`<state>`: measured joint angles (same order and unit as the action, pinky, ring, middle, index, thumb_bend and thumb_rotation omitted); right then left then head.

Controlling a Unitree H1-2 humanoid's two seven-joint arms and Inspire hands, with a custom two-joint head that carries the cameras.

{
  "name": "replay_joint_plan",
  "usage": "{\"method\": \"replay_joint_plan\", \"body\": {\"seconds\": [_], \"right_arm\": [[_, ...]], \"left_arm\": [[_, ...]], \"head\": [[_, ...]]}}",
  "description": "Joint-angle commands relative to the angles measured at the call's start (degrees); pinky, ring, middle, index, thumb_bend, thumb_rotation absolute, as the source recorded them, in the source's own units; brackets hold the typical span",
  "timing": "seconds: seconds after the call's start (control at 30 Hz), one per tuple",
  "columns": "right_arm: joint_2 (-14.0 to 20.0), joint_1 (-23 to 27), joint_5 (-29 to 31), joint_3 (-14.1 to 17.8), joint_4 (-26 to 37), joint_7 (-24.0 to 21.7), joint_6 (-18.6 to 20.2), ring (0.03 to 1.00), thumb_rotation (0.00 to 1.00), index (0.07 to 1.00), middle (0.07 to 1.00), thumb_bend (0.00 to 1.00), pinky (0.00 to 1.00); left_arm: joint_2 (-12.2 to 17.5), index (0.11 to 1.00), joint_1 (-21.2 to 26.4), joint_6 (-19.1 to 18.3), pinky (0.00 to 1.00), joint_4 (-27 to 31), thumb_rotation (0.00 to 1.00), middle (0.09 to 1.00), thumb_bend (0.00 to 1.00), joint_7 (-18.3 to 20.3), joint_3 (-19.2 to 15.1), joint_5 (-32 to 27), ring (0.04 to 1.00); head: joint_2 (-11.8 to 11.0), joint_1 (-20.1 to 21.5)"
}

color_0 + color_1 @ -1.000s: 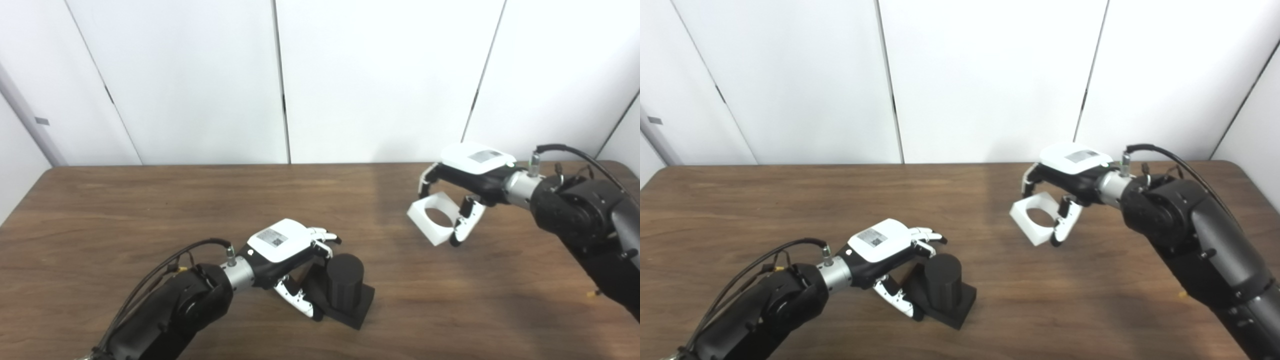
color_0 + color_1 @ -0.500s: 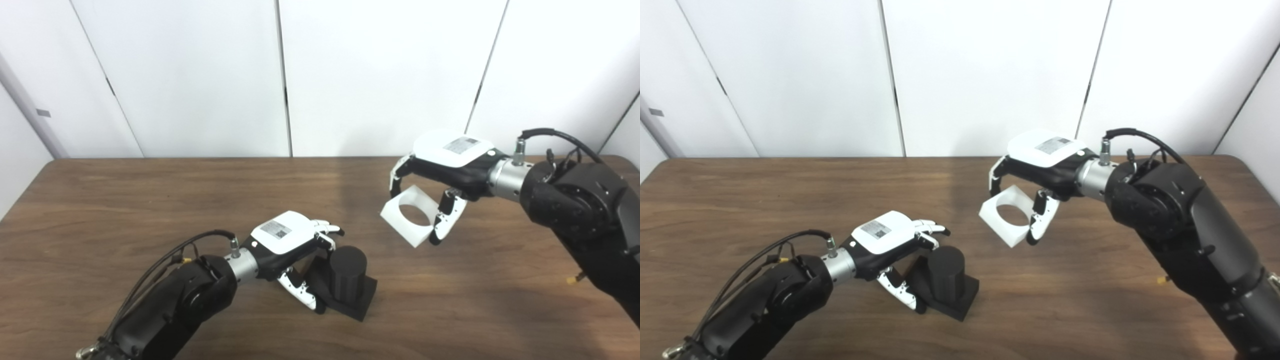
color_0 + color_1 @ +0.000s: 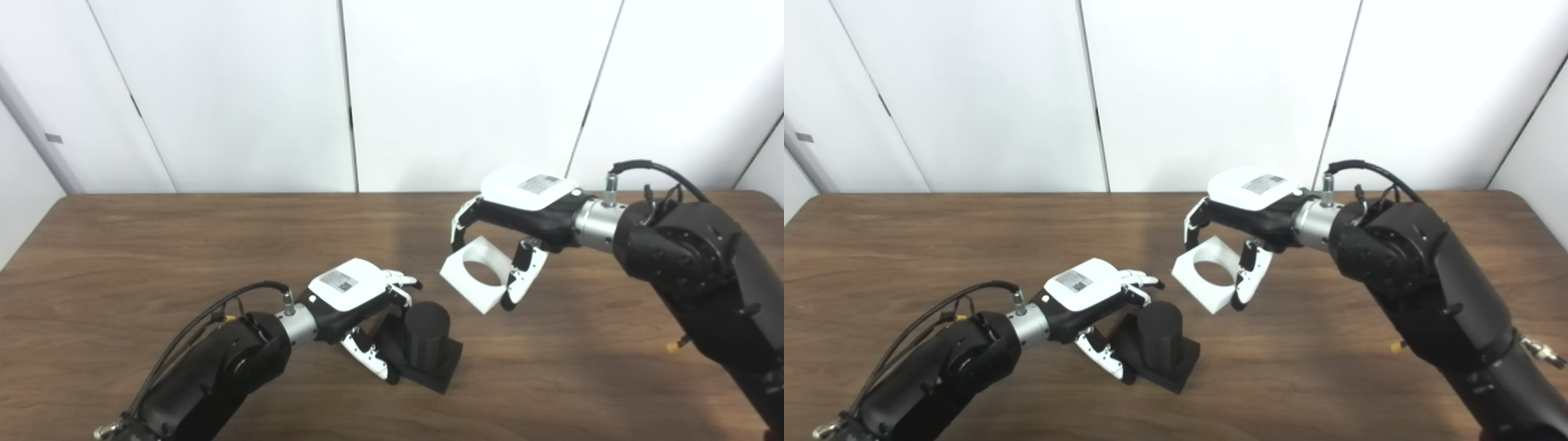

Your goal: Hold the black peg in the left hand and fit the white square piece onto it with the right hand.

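Bright even light, soft shadows on the table (image 3: pixel 184 245), slight overall softness, mild edge distortion

Nothing readable here tbh, just a small grey printed label on the white back of the left robot hand (image 3: pixel 346 289) and another on the right robot hand (image 3: pixel 528 190), both way too blurry to make out.

Peg (image 3: pixel 426 338): matte black. Square piece (image 3: pixel 474 274): plain white. Hands (image 3: pixel 349 300) (image 3: pixel 527 202): white backs, black palms. Tabletop (image 3: pixel 184 245): dark brown woodgrain.
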<state>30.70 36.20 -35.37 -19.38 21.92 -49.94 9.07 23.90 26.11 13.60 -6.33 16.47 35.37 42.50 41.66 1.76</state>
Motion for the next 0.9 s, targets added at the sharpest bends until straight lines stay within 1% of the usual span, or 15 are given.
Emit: {"method": "replay_joint_plan", "body": {"seconds": [0.0,0.1,0.43,0.63,0.87], "right_arm": [[-0.06,3.37,-0.03,0.38,1.33,0.05,0.54,0.787,0.13,0.476,0.742,0.52,0.75],[-0.61,3.51,-0.2,-0.13,1.16,-0.26,0.67,0.792,0.13,0.476,0.744,0.52,0.76],[-2.39,3.36,-0.9,-2.11,0.62,-0.25,-0.39,0.789,0.13,0.476,0.745,0.52,0.74],[-3.25,3.1,-0.9,-3.16,0.38,-0.54,-0.32,0.794,0.13,0.476,0.746,0.52,0.75],[-4.15,2.3,-1.55,-4.36,0.14,-0.26,-1.09,0.778,0.13,0.476,0.742,0.52,0.73]], "left_arm": [[-0.75,0.492,-1.68,-0.57,0.73,-2.72,0.07,0.908,0.52,4.44,3.06,3.25,0.897],[-0.81,0.492,-1.63,-0.61,0.72,-2.81,0.07,0.905,0.52,4.42,3.1,3.4,0.896],[-0.92,0.492,-1.46,-0.87,0.73,-2.45,0.08,0.914,0.52,4.71,3.0,3.56,0.902],[-1.04,0.492,-1.39,-1.15,0.73,-2.26,0.08,0.917,0.52,4.86,2.92,3.52,0.904],[-1.04,0.493,-1.29,-1.08,0.71,-2.32,0.08,0.916,0.52,4.7,3.01,3.69,0.902]], "head": [[0.08,0.04],[0.13,0.09],[0.26,-0.21],[0.38,-0.28],[0.44,-0.45]]}}
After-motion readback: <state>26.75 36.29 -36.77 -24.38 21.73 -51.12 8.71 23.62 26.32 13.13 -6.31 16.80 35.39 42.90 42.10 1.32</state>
